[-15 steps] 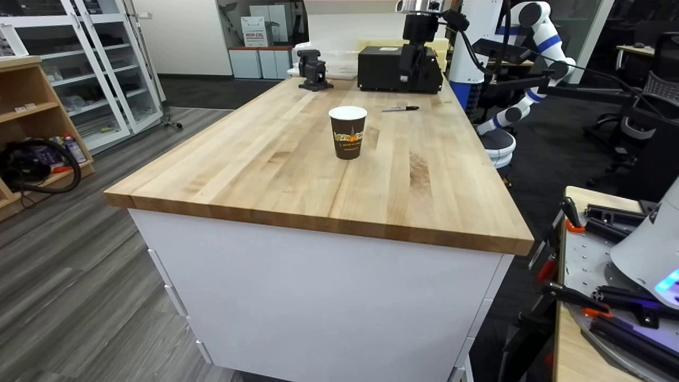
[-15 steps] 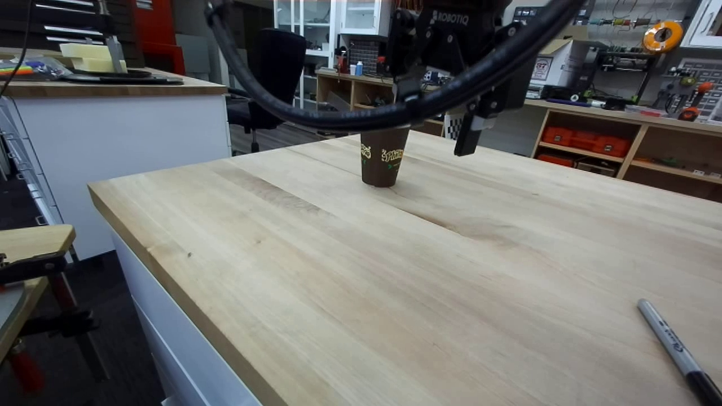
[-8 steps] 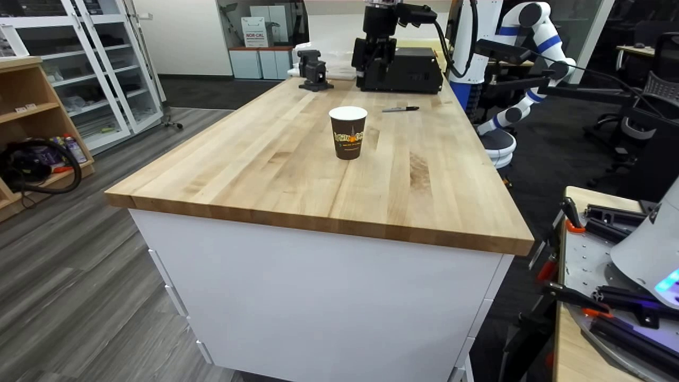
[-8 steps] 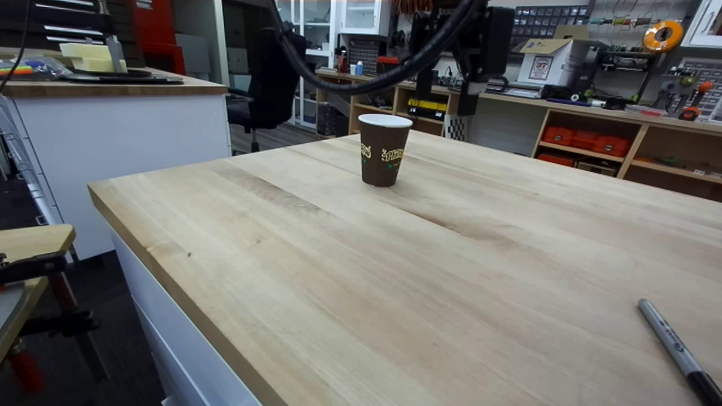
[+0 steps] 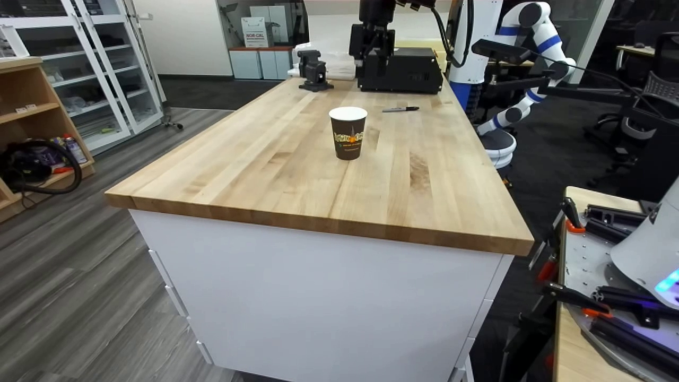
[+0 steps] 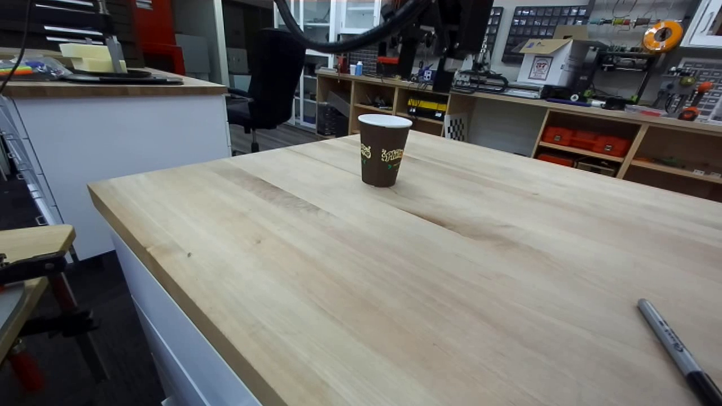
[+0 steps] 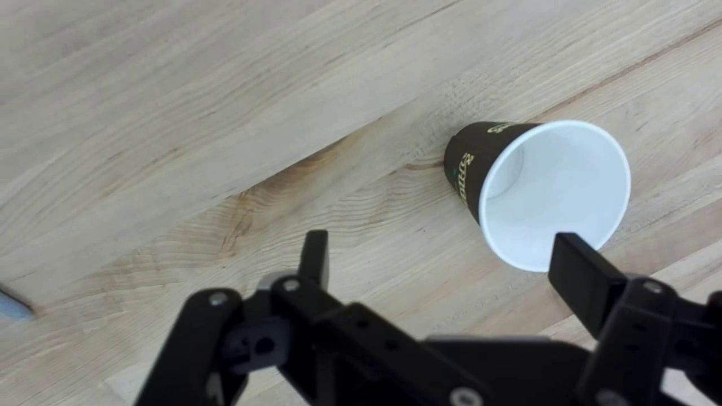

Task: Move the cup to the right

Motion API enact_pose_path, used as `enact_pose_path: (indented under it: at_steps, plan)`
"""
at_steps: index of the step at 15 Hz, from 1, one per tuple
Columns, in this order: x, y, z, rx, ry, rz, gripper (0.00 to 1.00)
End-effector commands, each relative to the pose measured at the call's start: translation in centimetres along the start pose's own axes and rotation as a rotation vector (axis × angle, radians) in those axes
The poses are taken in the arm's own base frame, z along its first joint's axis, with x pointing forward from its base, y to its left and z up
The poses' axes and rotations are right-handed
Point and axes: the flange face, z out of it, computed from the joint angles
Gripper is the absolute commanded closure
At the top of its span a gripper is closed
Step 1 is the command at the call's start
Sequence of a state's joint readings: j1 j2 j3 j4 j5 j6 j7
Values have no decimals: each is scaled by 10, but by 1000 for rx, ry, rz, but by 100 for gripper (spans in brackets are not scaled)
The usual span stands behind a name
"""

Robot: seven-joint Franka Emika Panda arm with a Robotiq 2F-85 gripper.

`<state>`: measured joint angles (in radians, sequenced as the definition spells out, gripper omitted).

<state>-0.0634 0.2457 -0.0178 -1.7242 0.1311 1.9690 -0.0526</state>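
Observation:
The brown paper cup (image 5: pixel 348 139) with yellow lettering and a white rim stands upright on the wooden table (image 5: pixel 254 175). It shows in both exterior views, also here (image 6: pixel 384 155), and from above in the wrist view (image 7: pixel 541 192), its white inside empty. My gripper (image 7: pixel 443 239) is open with nothing between its fingers. In the wrist view its right finger (image 7: pixel 584 276) overlaps the cup's near rim, but the gripper is raised and apart from the cup. In an exterior view the gripper (image 6: pixel 424 79) hangs higher than the cup's rim; in an exterior view (image 5: pixel 373 66) it is far behind the cup.
A grey marker with a black cap (image 5: pixel 400 109) lies on the table, also in an exterior view (image 6: pixel 671 341). A black box (image 5: pixel 406 71) and a dark squat clamp-like object (image 5: pixel 314 70) stand at the far end. The table's edge (image 6: pixel 169 282) runs down the left.
The gripper has moved left and up in both exterior views. The cup's rim, hidden behind the cable and gripper one second ago, now shows. The cup and marker have not moved.

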Motion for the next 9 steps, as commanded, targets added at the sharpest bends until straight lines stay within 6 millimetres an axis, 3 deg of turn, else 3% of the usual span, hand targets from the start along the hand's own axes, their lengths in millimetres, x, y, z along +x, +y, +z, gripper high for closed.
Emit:
enact_pose_path:
  at_steps: [1,9]
  plan:
    - [10,3,4,24,-16,10,0]
    - [47,-1,53,8,-6,-31,0]
